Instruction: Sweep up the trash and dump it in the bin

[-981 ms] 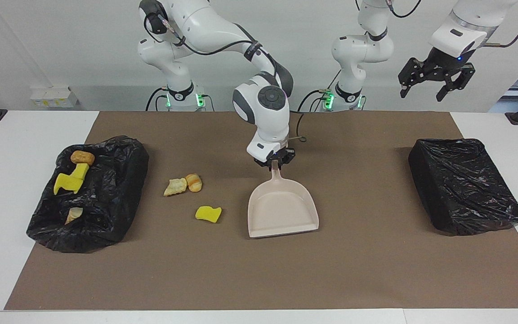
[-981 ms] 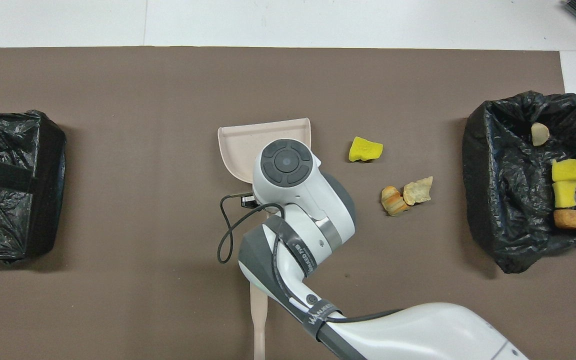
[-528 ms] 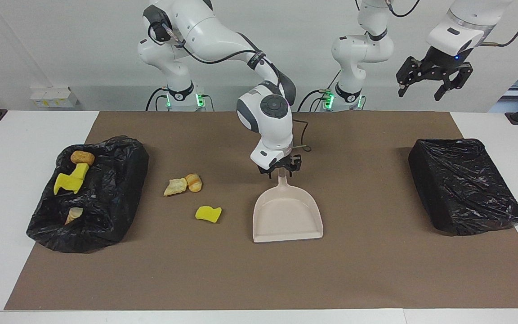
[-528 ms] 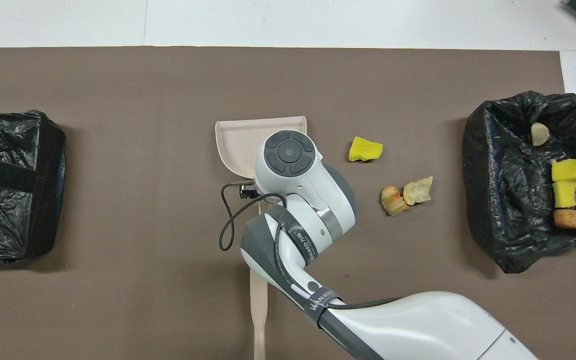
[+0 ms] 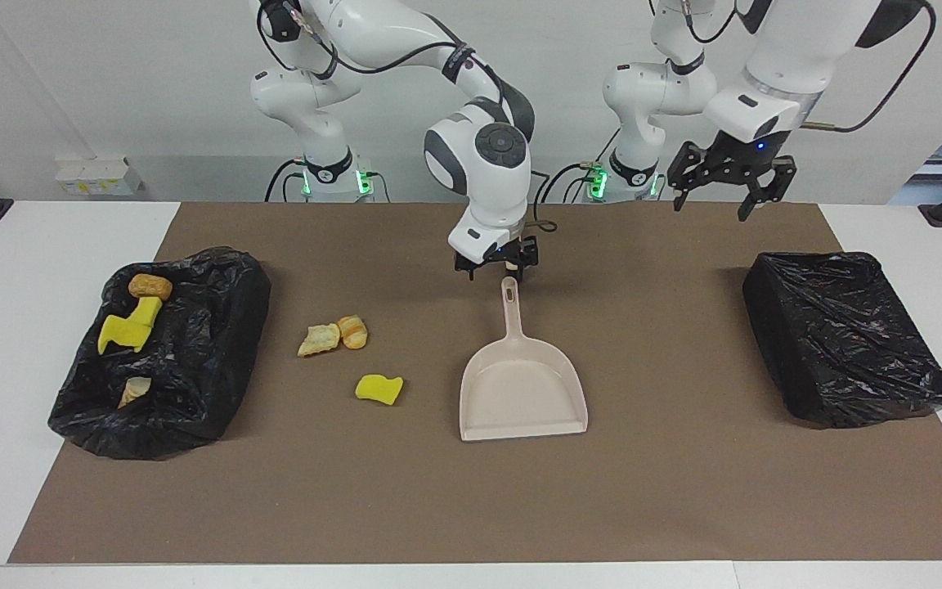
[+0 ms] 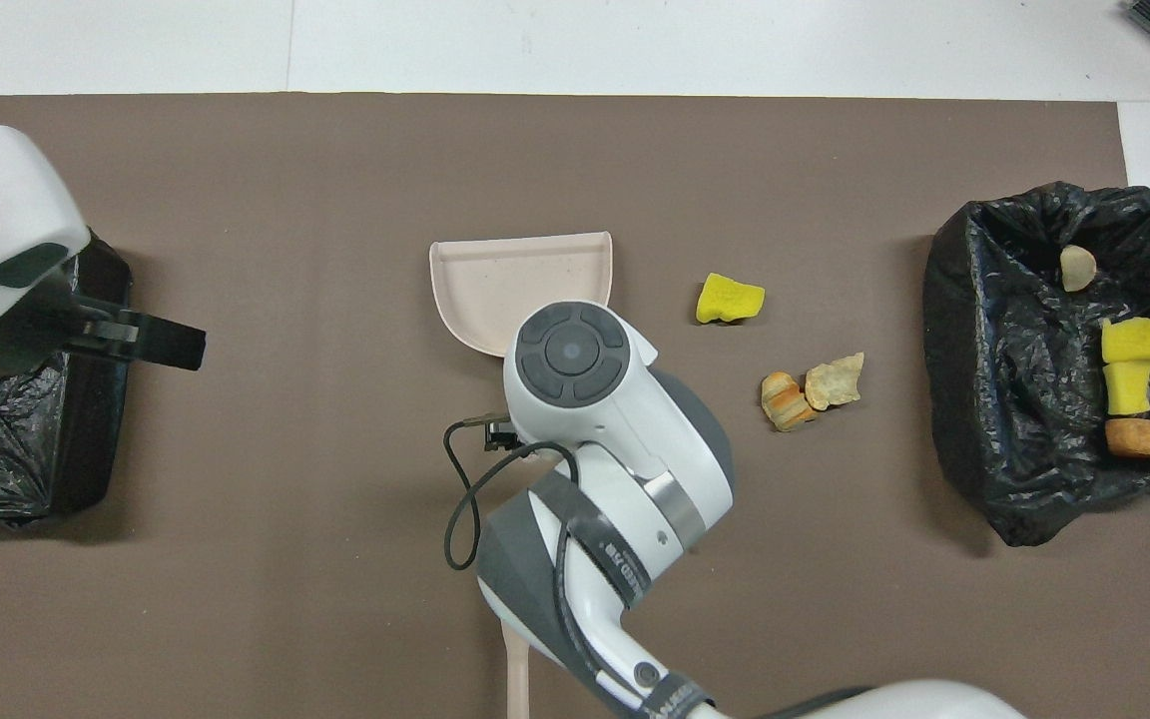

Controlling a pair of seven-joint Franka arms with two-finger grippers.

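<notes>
Fingers apart on right gripper (image 5: 496,272) above flat beige plastic dustpan (image 5: 522,388), left gripper (image 5: 723,189) splayed over brown mat (image 5: 471,499), three scraps (image 5: 379,388) loose.

The right gripper (image 5: 495,270), a second ago clamped on the handle of the flat beige plastic dustpan (image 5: 522,391), now hangs open and raised above the handle's tip, clear of it. The dustpan lies flat on the tabletop, slightly shifted. The left gripper (image 5: 722,189) has descended and travelled toward the table's middle.
</notes>
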